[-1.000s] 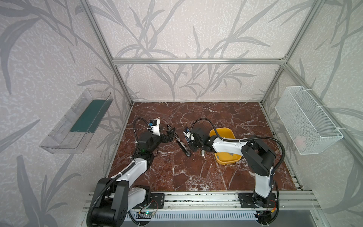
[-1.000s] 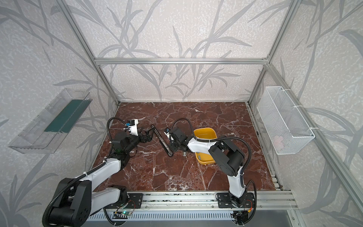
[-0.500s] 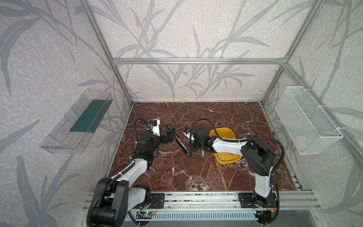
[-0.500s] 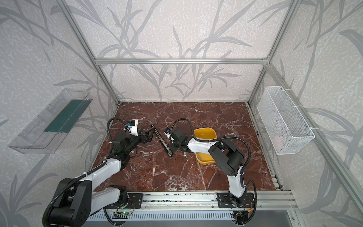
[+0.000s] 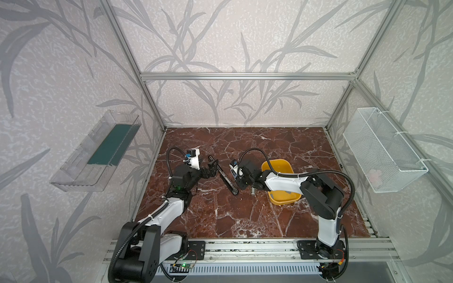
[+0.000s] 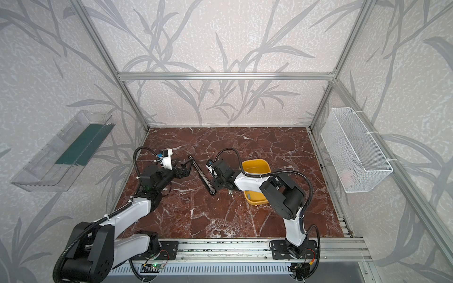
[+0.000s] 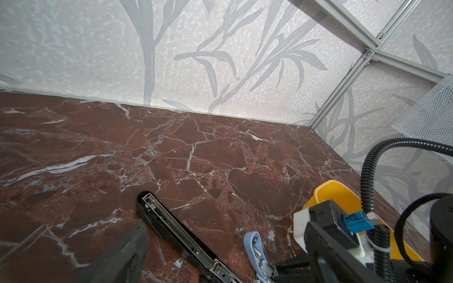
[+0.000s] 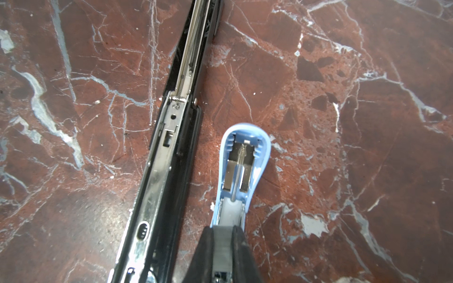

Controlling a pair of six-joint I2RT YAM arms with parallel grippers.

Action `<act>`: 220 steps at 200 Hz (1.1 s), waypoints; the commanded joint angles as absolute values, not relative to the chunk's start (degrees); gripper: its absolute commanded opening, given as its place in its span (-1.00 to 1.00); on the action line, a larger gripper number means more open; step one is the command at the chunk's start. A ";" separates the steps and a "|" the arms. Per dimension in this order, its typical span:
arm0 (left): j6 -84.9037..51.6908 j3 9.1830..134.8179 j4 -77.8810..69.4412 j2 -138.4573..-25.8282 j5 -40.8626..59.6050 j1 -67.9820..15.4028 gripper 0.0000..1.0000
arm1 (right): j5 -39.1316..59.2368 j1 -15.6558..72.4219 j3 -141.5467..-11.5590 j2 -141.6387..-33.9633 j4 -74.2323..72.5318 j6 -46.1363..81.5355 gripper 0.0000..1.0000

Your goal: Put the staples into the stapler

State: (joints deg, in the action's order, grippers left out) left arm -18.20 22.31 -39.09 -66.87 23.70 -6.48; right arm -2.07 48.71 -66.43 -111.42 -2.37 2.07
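Red marble counter [image 5: 245,220] boxed in by leafy grey wallpaper [image 5: 220,49]. Black stapler [image 5: 226,177] lies flipped open mid-counter, with the left gripper [image 5: 211,169] fingers spread wide just beside its far end. The right gripper [image 8: 221,230] fingers pinch a little blue stapler [image 8: 241,169] next to it.

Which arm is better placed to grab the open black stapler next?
Left. The left claw is open and empty by the black stapler, at its far end; the right claw is shut on the blue stapler.

Long stapler [image 5: 224,175] on table [image 5: 245,215], left of tub [image 5: 284,166]
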 commanded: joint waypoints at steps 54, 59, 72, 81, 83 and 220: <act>-18.90 21.72 -40.76 -65.43 24.18 -6.42 0.98 | -2.55 48.93 -65.49 -112.15 -2.99 2.84 -0.99; -18.90 21.67 -40.71 -65.40 24.17 -6.45 0.98 | -2.47 48.94 -65.54 -112.15 -3.03 2.97 -0.99; -18.90 21.71 -40.76 -65.47 24.20 -6.42 0.98 | -2.31 48.94 -65.48 -112.21 -3.11 3.05 -0.99; -18.90 21.71 -40.74 -65.46 24.17 -6.47 0.98 | -2.37 48.96 -65.47 -112.15 -3.08 3.02 -0.99; -18.90 21.73 -40.70 -65.47 24.17 -6.45 0.98 | -2.37 48.93 -65.48 -112.19 -3.08 3.06 -0.99; -18.90 21.64 -40.79 -65.46 24.17 -6.44 0.98 | -1.94 49.03 -62.84 -109.49 -1.42 5.28 -0.99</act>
State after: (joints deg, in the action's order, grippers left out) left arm -18.20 22.22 -39.11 -66.81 23.70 -6.48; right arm -2.11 48.71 -64.47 -111.42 -3.57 3.95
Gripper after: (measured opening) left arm 0.992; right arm 0.144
